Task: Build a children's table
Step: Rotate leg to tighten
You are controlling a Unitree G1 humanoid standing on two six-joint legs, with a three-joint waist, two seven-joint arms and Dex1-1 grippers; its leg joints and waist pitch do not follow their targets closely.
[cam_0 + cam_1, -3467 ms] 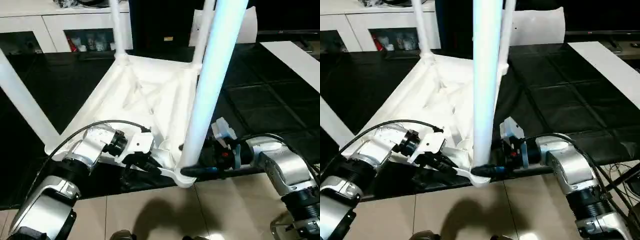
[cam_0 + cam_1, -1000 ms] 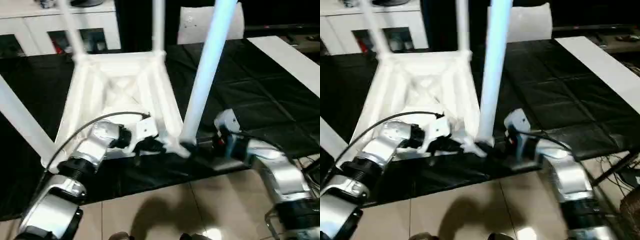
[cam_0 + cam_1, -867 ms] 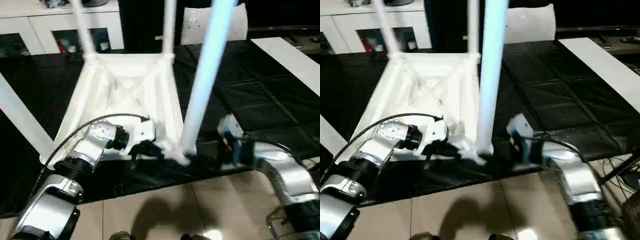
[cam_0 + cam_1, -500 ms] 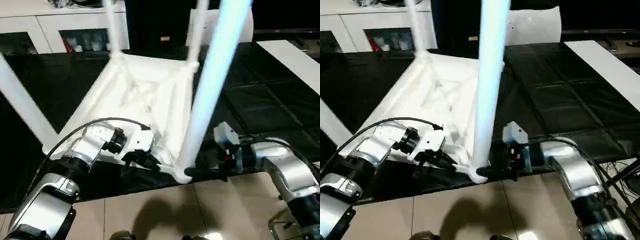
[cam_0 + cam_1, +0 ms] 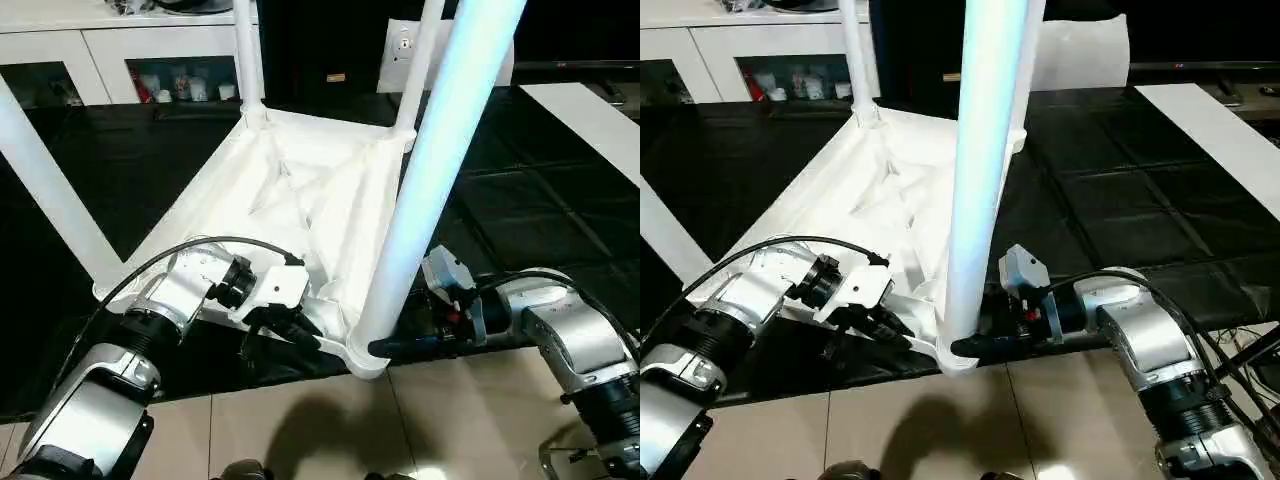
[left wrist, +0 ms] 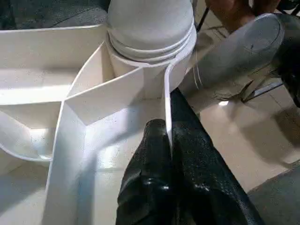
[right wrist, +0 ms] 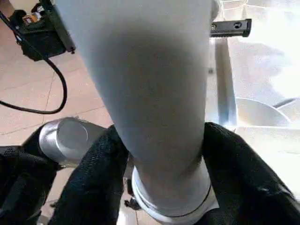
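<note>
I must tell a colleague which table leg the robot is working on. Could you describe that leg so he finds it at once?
The white table top lies upside down on the black mat. Go to its corner nearest the robot, between the two silver forearms. That near leg alone has the right gripper around its base.

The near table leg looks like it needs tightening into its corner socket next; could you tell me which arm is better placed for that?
The right. The right gripper already has its fingers either side of the near leg at its base, while the left gripper is shut on a rib of the table, apparently steadying it.
</note>
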